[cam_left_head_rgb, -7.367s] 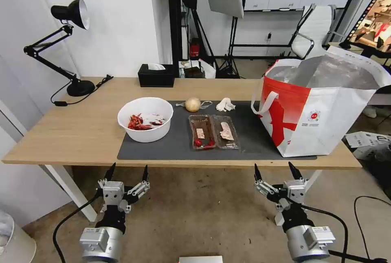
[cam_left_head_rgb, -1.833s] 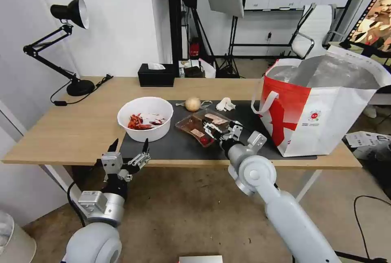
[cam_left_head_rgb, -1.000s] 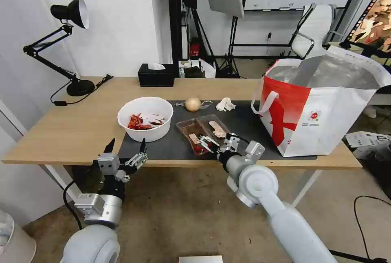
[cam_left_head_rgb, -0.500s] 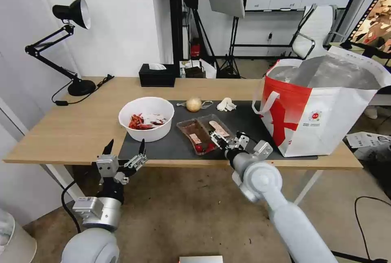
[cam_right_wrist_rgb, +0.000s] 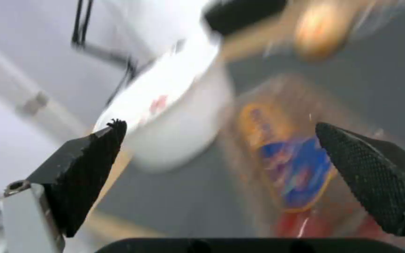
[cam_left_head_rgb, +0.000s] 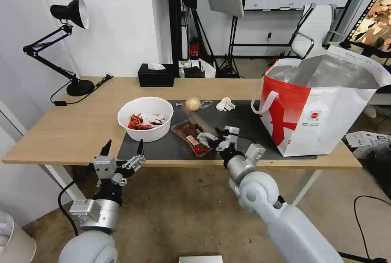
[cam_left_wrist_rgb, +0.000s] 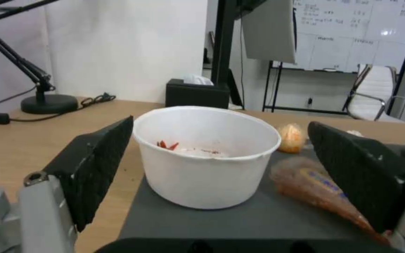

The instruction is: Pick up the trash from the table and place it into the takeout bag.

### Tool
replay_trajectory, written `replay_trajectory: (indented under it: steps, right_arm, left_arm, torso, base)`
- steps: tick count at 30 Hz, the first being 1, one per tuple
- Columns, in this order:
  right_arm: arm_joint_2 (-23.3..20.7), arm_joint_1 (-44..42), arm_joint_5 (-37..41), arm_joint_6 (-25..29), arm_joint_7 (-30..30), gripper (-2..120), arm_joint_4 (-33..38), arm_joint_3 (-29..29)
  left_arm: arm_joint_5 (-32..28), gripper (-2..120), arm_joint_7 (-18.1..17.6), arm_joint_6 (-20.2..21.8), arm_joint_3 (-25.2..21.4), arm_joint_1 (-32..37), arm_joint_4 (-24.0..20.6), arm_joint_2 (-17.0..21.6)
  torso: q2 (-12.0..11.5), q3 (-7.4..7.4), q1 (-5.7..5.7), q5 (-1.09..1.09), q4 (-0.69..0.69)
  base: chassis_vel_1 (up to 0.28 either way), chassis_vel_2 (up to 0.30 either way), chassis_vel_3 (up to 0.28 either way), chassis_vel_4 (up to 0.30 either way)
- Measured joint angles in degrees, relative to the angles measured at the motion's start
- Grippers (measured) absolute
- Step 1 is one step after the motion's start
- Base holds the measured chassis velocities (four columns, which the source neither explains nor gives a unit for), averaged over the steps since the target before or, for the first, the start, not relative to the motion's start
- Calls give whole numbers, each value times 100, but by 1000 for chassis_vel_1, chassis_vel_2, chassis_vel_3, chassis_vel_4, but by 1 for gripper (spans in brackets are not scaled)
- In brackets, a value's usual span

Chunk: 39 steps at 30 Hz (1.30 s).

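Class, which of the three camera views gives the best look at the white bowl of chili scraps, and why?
The head view: the white bowl appears whole from above, red scraps visible inside. The left wrist view shows the bowl side-on between the end effector's fingers, with few scraps visible. The right wrist view shows it blurred.

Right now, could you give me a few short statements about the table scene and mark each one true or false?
1. The white bowl holds red chili scraps. True.
2. The takeout bag lies flat on its side. False: it stands upright, mouth open.
3. The right gripper is at the clear tray. True.
4. The left gripper is inside the bowl. False: it hangs open below the table edge.
5. The crumpled tissue is in the bag. False: it lies on the dark mat.
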Motion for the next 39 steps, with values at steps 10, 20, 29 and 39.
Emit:
replay_trajectory:
  steps: [10, 20, 29, 39]
  right_arm:
    - [38, 309, 2023, -329, 1184, 100, 229, 176]
    - [-511, 907, -292, -95, 47, 100, -135, -359]
    - [-1402, 3235, -1125, 510, -3097, 68, -1920, -1683]
    - [-1085, 4809, -1502, 815, -5904, 30, -4133, -3035]
  left_arm:
    - [45, 100, 7, -15, -128, 157, -117, -66]
    - [57, 100, 20, -16, -194, 232, -177, -86]
    - [-115, 100, 94, 128, -34, 190, -121, -41]
    - [-181, 100, 139, 182, 220, -1, 65, -3]
  torso:
    - [0, 0, 0, 0, 0]
    - [0, 0, 0, 3, -1]
    - [0, 1, 0, 2, 1]
    - [0, 1, 0, 1, 0]
  base:
    - [0, 0, 0, 0]
    - [0, 0, 0, 0]
    - [0, 0, 0, 0]
    - [0, 0, 0, 0]
